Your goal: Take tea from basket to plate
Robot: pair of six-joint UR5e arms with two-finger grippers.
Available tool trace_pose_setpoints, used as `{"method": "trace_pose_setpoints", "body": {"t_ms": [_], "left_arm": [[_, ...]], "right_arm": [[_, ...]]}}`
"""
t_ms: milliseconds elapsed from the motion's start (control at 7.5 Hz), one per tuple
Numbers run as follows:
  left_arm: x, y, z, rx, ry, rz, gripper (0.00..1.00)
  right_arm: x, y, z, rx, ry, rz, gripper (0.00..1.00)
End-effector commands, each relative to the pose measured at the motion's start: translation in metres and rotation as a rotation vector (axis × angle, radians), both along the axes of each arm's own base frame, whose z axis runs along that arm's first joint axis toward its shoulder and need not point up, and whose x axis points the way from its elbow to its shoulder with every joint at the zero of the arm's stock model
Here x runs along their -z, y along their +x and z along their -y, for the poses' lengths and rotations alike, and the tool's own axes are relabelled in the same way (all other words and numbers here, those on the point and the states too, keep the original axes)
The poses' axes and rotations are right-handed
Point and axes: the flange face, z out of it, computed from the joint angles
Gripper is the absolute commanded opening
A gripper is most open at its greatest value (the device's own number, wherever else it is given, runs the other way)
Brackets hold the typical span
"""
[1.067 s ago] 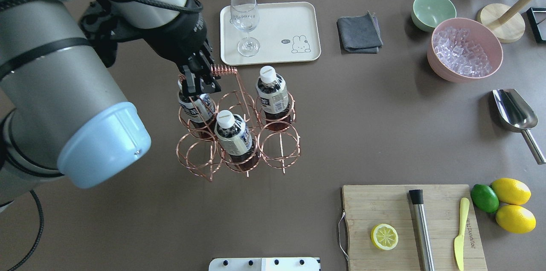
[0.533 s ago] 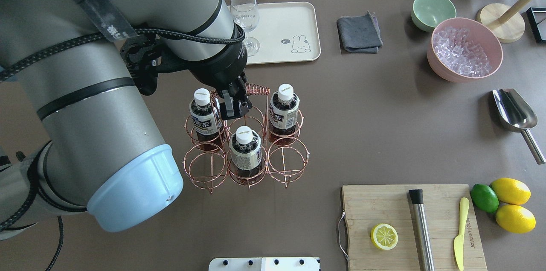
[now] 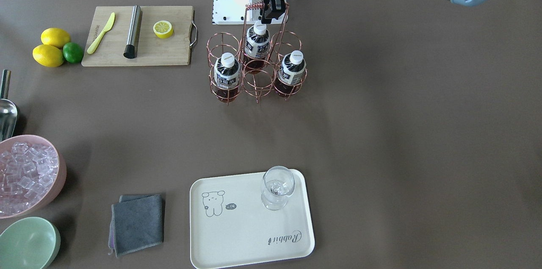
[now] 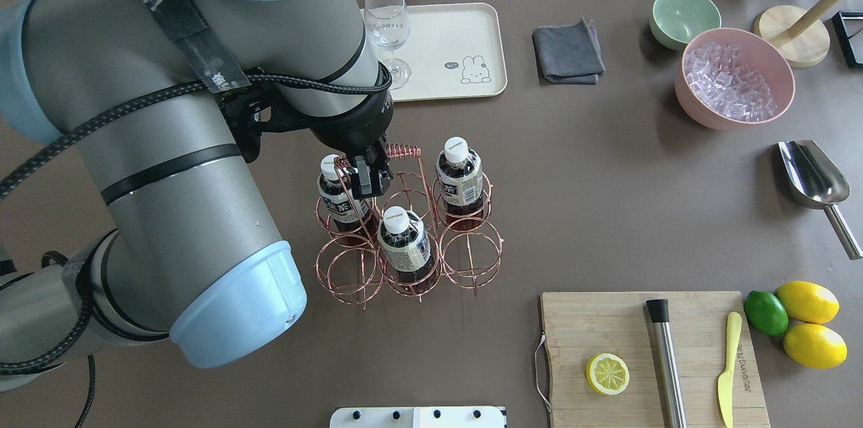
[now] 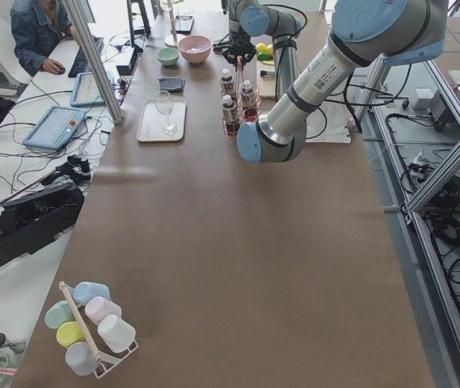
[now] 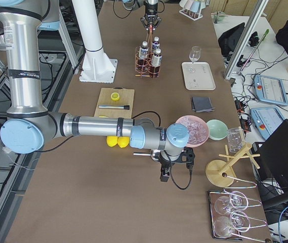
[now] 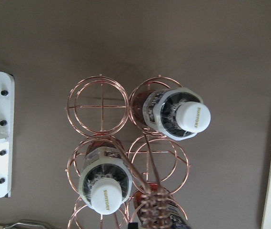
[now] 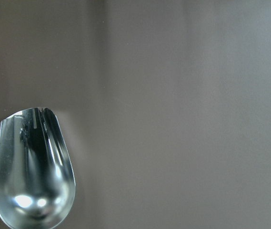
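Observation:
The rose-gold wire basket (image 4: 404, 239) hangs in the air with three tea bottles (image 4: 460, 178) (image 4: 404, 239) (image 4: 336, 195) in its cells. My left gripper (image 4: 369, 174) is shut on the coil-wrapped handle top (image 3: 255, 5), above the bottles. The left wrist view looks straight down on the basket (image 7: 99, 102) and two white caps (image 7: 195, 117). The cream plate (image 4: 458, 30) lies beyond the basket, with a wine glass (image 4: 388, 37) on its left part. My right gripper (image 6: 165, 176) shows only in the exterior right view, over the scoop; it is open.
A grey cloth (image 4: 568, 50), a green bowl (image 4: 684, 17) and a pink bowl of ice (image 4: 735, 77) stand at the back right. A metal scoop (image 4: 816, 185) lies right. A cutting board (image 4: 607, 320) with lemon half, steel rod and knife is front right, beside lemons and a lime (image 4: 765, 312).
My left gripper has moved right and toward the robot with the basket handle in it. The basket and its three bottles came along and still hang in the air.

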Motion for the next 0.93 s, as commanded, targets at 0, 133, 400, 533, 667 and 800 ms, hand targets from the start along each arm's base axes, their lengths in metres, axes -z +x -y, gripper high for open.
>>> {"method": "trace_pose_setpoints", "body": {"t_ms": [0, 133, 400, 533, 667, 800], "left_arm": [[-0.010, 0.015, 0.013, 0.015, 0.010, 0.026, 0.00], [-0.012, 0.017, 0.015, 0.015, 0.007, 0.030, 0.00], [-0.013, 0.020, 0.025, 0.020, 0.015, 0.030, 0.00], [-0.010, 0.018, 0.025, 0.023, 0.018, 0.025, 0.00], [-0.010, 0.019, 0.024, 0.023, 0.016, 0.025, 0.00], [-0.009, 0.017, 0.022, 0.026, 0.013, 0.019, 0.00]], "right_arm": [[0.001, 0.000, 0.000, 0.001, 0.003, 0.000, 1.00], [0.000, 0.000, -0.001, 0.001, 0.002, 0.000, 1.00], [0.002, 0.000, 0.000, 0.002, 0.007, 0.000, 1.00], [0.007, -0.001, 0.004, 0.002, 0.015, 0.001, 1.00], [0.018, -0.001, 0.004, 0.000, 0.038, 0.000, 1.00], [0.020, -0.001, 0.004, 0.001, 0.042, 0.001, 1.00]]}}
